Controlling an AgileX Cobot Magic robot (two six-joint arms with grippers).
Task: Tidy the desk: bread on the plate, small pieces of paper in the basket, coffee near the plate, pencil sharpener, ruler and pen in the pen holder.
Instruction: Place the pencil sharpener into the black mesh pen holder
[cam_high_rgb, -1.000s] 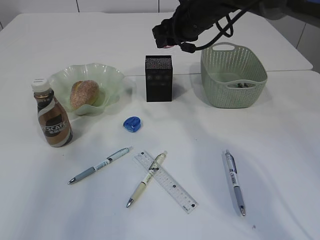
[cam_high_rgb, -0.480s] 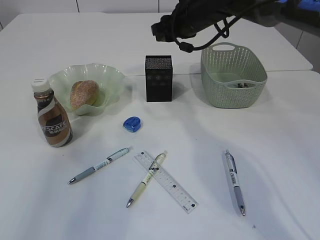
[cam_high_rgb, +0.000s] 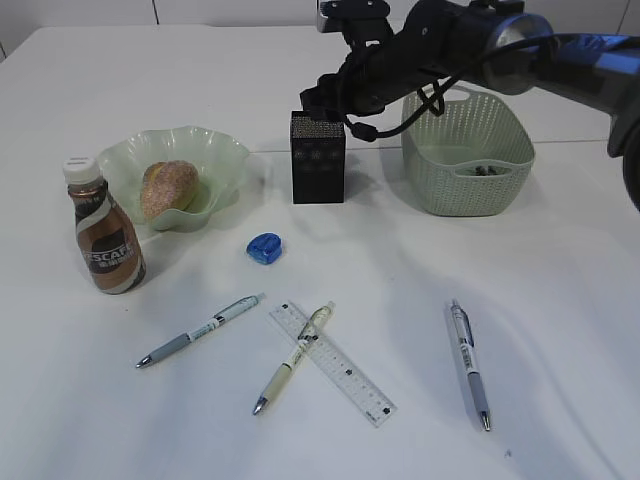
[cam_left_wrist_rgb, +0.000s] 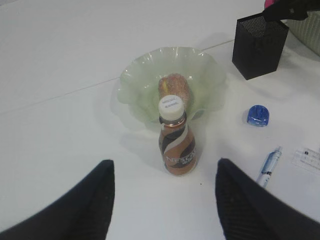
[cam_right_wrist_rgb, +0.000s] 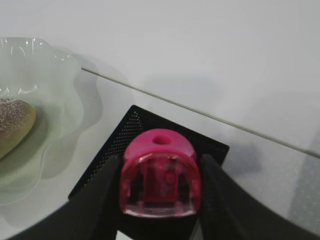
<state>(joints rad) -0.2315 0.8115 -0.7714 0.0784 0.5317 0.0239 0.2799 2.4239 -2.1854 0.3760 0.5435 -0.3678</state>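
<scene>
Since half a second ago my right arm has come lower and sits just over the black mesh pen holder (cam_high_rgb: 318, 157); everything on the desk (cam_high_rgb: 560, 300) lies where it was. My right pincer (cam_right_wrist_rgb: 161, 187) is closed on a pink pencil sharpener (cam_right_wrist_rgb: 160, 173), one finger on each side of it, directly above the holder's open mouth.

My left pincer (cam_left_wrist_rgb: 165, 200) is spread wide and grips nothing. It hangs short of the coffee bottle (cam_left_wrist_rgb: 177, 140), which stands upright just beside the pale green plate (cam_high_rgb: 225, 160). The bread (cam_high_rgb: 167, 187) lies on that plate.

A blue pencil sharpener (cam_high_rgb: 264, 247) rests on the desk in front of the holder, between holder and pens. Nearer the front edge, a grey-tipped pen (cam_high_rgb: 200, 331) lies slanted on the left. A yellowish pen (cam_high_rgb: 293, 358) lies across the clear ruler (cam_high_rgb: 331, 363), touching it. A third pen (cam_high_rgb: 469, 364) lies well apart on the right. The green basket (cam_high_rgb: 445, 170) stands just right of the holder, with dark scraps (cam_high_rgb: 481, 170) inside; I cannot tell exactly what they are.
</scene>
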